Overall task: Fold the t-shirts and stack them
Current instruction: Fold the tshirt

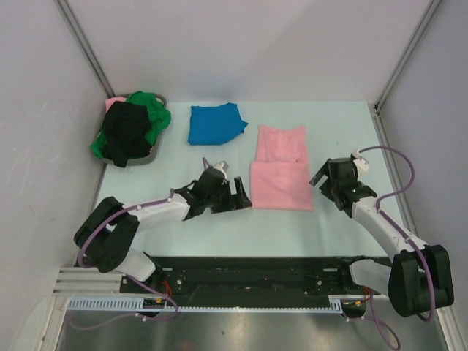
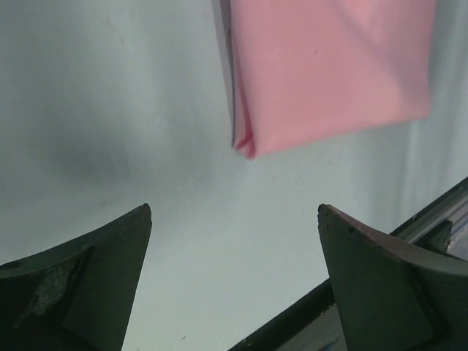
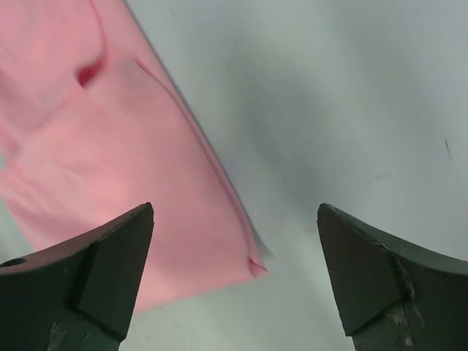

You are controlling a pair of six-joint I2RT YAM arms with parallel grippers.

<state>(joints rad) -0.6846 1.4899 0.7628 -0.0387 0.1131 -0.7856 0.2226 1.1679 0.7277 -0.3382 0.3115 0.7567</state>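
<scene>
The partly folded light pink cloth t-shirt (image 1: 281, 172) was laid mid-table between the left gripper (image 1: 235, 194) and right gripper (image 1: 322, 180), both spread wide and empty. Its near corners would best be pinched together and carried evenly away. The folded bright blue t-shirt (image 1: 214, 123) and the grey round basket (image 1: 155, 152), heaped with a black t-shirt (image 1: 126, 135) and a green t-shirt (image 1: 157, 110), were set well apart to the far left, so no obstruction was judged.

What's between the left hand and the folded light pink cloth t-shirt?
Nothing, just bare pale table surface between the open left hand and the folded light pink cloth t-shirt; clearest in the left wrist view.
</scene>
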